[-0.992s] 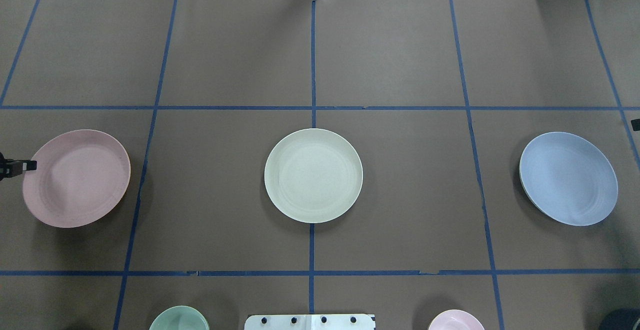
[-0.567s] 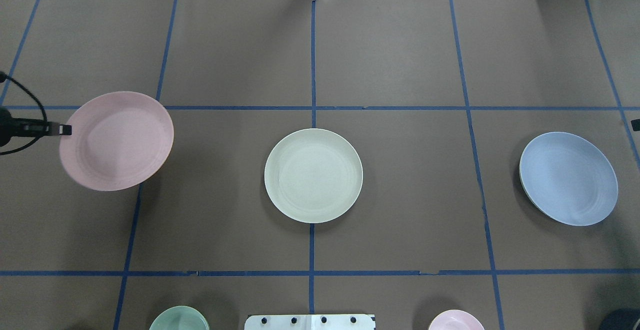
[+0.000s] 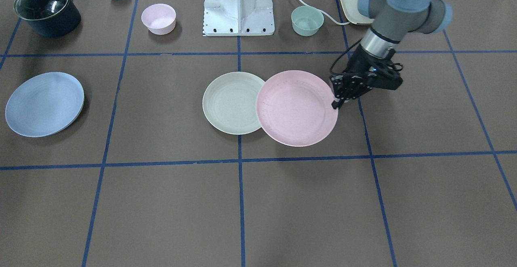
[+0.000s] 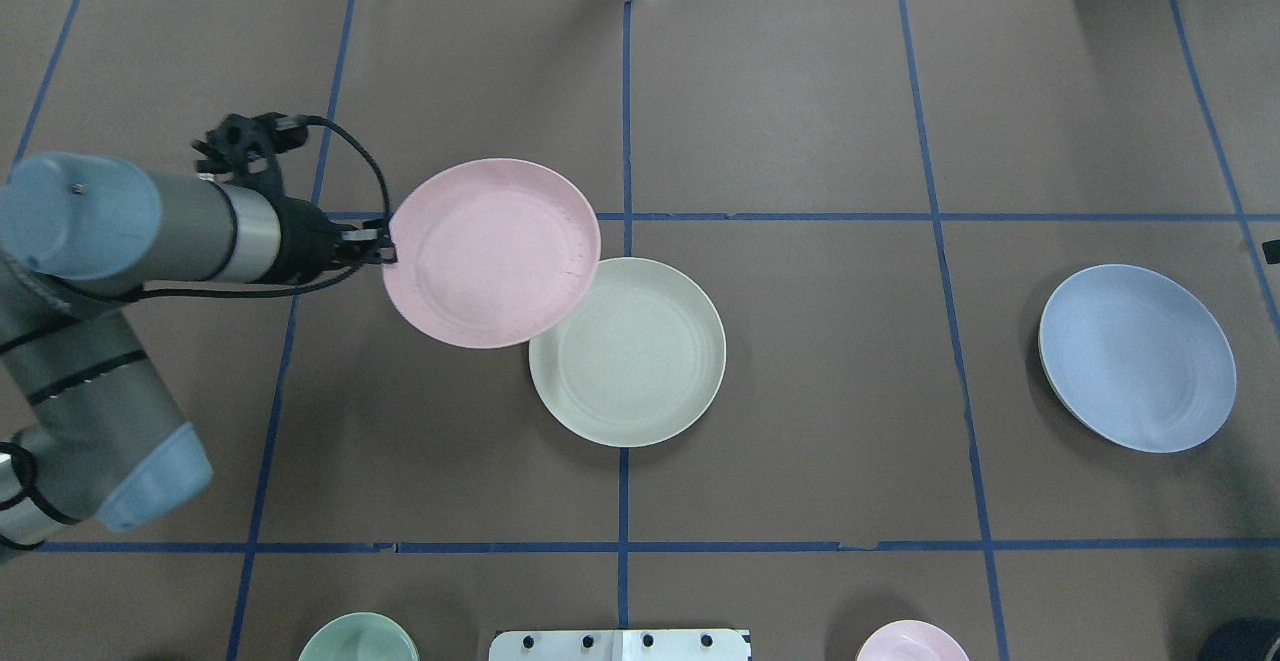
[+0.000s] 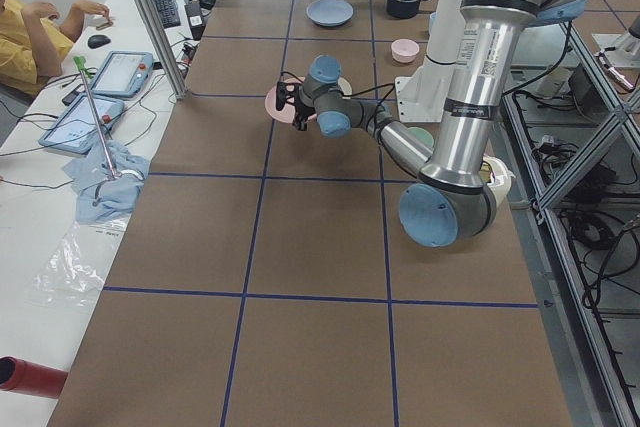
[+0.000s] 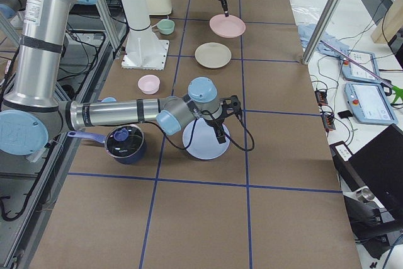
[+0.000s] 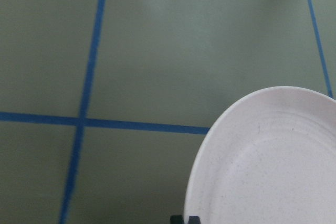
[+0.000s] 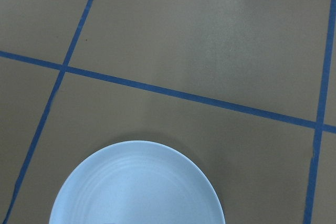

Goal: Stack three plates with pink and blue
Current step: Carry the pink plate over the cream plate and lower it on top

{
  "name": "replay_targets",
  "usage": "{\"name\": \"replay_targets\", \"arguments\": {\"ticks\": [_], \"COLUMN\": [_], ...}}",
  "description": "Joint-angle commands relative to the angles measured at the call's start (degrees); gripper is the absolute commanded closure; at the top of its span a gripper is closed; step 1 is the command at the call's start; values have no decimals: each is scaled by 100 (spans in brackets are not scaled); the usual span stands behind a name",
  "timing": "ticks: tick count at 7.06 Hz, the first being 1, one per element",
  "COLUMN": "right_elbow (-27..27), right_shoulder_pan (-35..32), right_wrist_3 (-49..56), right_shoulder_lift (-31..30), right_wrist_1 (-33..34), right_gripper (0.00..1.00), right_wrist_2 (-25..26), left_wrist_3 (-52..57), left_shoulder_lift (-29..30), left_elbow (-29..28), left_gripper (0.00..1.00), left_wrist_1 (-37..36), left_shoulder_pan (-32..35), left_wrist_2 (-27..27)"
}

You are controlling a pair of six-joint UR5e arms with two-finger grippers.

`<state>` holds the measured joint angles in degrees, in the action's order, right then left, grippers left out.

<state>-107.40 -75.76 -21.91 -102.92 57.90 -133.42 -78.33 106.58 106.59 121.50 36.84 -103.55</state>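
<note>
Near table centre, the L gripper [image 4: 385, 246] pinches the rim of the pale pink plate [image 4: 492, 253]. Its fingers are closed narrow on the plate edge that faces the L arm, which reaches in steeply downward from the robot's L side. The plate is carried about flat, concave side up. In overhead view its lower-R edge covers the upper-L rim of the cream plate [image 4: 640, 361]. In front-facing view it covers that plate's R side. In ext. right view the 2 plates show apart, so the pink 1 appears lifted off the brown table [image 4: 800, 91]. L wrist cam shows the same plate [image 7: 273, 161] at lower R, w/ blue tape lines [image 4: 627, 121] crossing beneath. The cream plate lies flat on the centre tape line. The light blue plate [image 4: 1137, 358] lies flat, well apart, toward the robot's R end. The R gripper [image 6: 221, 137] shows in ext. right view, near the light blue plate; its finger state cannot be told. Along the robot-side edge, either side of the white robot base [image 3: 239, 4], stand a mint-green bowl [image 3: 307, 20] and a small pink bowl [image 3: 158, 18]. A dark lidded pot [image 3: 46, 10] stands farther toward the R end.
</note>
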Motion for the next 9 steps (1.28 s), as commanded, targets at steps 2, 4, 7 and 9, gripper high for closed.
{"name": "replay_targets", "arguments": {"ticks": [2, 4, 7, 9], "right_elbow": [0, 0, 0, 0], "right_shoulder_pan": [0, 0, 0, 0], "right_wrist_3": [-6, -6, -6, -6], "right_shoulder_lift": [0, 0, 0, 0], "right_wrist_1": [-7, -7, -7, -7], "right_gripper": [0, 0, 0, 0], "right_wrist_2": [0, 0, -9, -9], "left_wrist_3": [-569, -613, -780, -772], "left_shoulder_lift": [486, 783, 944, 935], "left_elbow": [-94, -417, -666, -613], "left_gripper": [100, 100, 100, 100], "left_wrist_1": [-267, -267, -258, -258], "left_shoulder_pan": [-974, -1091, -1100, -1126], "left_wrist_2": [668, 793, 802, 810]}}
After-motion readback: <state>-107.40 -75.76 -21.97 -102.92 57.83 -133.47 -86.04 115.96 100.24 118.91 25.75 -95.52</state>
